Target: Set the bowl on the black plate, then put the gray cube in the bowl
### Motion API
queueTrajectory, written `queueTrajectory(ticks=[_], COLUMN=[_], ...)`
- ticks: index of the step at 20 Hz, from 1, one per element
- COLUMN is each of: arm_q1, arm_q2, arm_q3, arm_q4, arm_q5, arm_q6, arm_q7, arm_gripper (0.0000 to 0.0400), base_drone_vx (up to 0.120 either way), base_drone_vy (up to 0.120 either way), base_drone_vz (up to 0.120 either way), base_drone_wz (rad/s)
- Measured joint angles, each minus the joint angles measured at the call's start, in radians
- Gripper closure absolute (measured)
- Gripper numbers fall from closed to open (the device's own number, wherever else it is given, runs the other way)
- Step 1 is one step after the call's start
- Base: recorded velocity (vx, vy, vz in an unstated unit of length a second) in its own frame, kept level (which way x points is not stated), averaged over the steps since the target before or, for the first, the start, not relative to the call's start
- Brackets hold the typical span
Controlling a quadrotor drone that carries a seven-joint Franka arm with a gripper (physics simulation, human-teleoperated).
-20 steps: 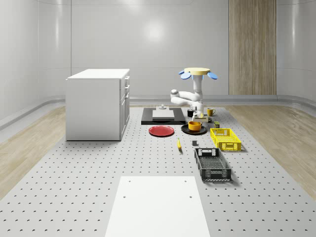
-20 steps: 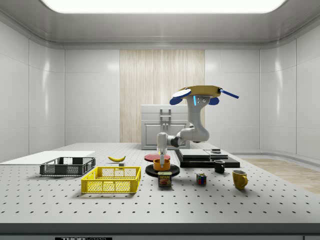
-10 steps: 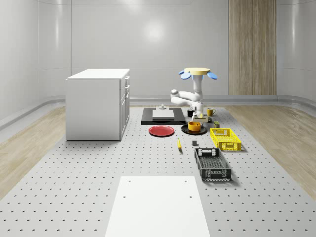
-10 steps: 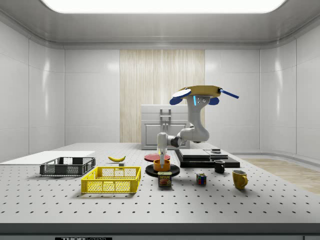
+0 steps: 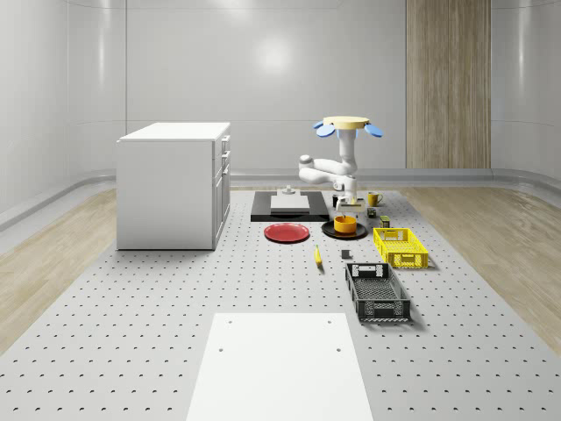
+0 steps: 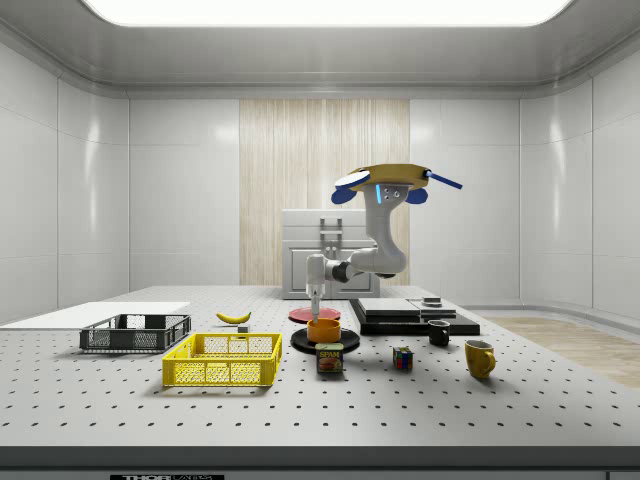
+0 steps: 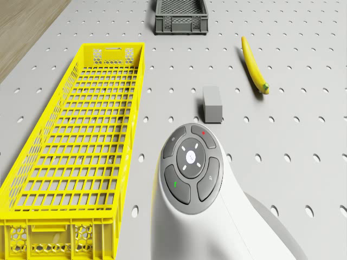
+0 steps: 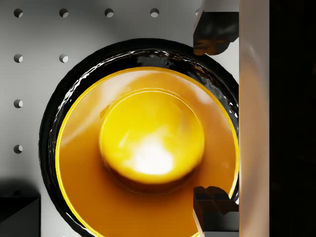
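The orange bowl [image 5: 348, 224] [image 6: 324, 329] [image 8: 148, 153] sits upright on the black plate [image 5: 328, 231] [image 6: 300, 342] [image 8: 61, 103]. My gripper [image 5: 344, 204] [image 6: 315, 309] [image 8: 213, 117] hangs just above the bowl's rim, open, with its dark fingertips [image 8: 215, 32] spread apart and holding nothing. The drone [image 5: 348, 125] [image 6: 390, 184] hovers over the table, above and a little behind the plate. The gray cube [image 5: 345, 255] [image 7: 212, 104] lies on the table between the banana and the yellow basket.
A yellow basket [image 5: 401, 246] [image 7: 76, 157] and a dark basket [image 5: 377, 291] [image 7: 180, 16] stand near the plate. A banana [image 5: 317, 255] [image 7: 254, 71], red plate [image 5: 287, 232], can [image 6: 330, 359], mugs [image 6: 480, 357] and a white cabinet [image 5: 173, 184] are around.
The gripper has opened and let go of the bowl, which now rests on the black plate. Arm and drone have risen and shifted toward the side view's left.
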Motion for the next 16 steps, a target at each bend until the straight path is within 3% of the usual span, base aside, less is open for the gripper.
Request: queueTrajectory(ticks=[6,16], arm_q1=[0.001,0.001], arm_q2=[0.001,0.001], arm_q3=[0.003,0.004], arm_q4=[-0.001,-0.001], arm_q5=[0.003,0.004], arm_q6=[-0.001,-0.002], arm_q7=[0.0,-0.001], arm_gripper=[0.0001,0.0], base_drone_vx=[0.12,0.12], base_drone_vy=[-0.12,0.0], base_drone_vz=[0.0,0.0], base_drone_wz=[0.0,0.0])
